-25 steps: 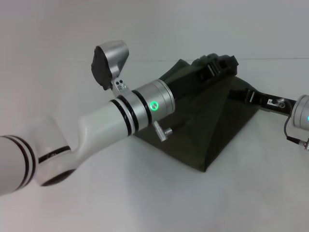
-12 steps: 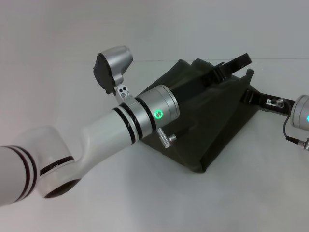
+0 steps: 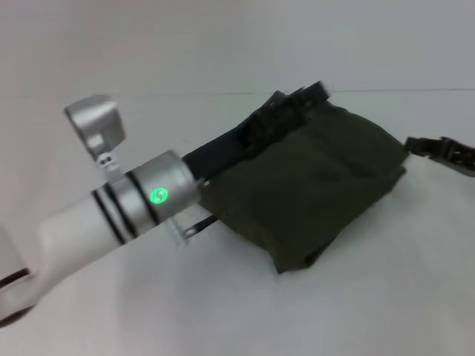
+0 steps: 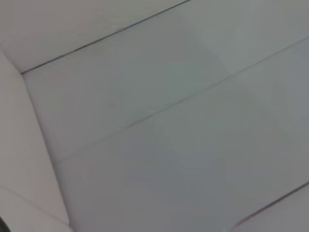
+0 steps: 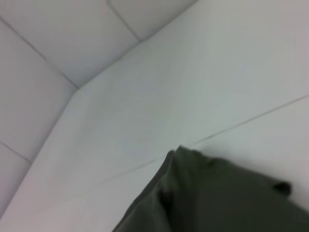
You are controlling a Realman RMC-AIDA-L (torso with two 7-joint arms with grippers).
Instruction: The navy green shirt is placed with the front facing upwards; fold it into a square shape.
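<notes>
Dark olive-green cotton shirt [image 3: 312, 185], folded into compact bundle, lies on pale flat table surface [image 3: 371, 311], centre-right in head view. Left arm's black gripper [image 3: 293, 107] reaches in from left, is raised over bundle's far part, clear of the cloth. Right arm's black gripper [image 3: 445, 152] lies just beside bundle's right edge, apart from it. In right wrist view, shirt [image 5: 217, 198] occupies near part, wall panels behind.

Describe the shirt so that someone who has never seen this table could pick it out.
On the white table, right of centre, lies the navy green shirt, a compact dark olive bundle. It is the only cloth there, under the left gripper and beside the right gripper.
</notes>
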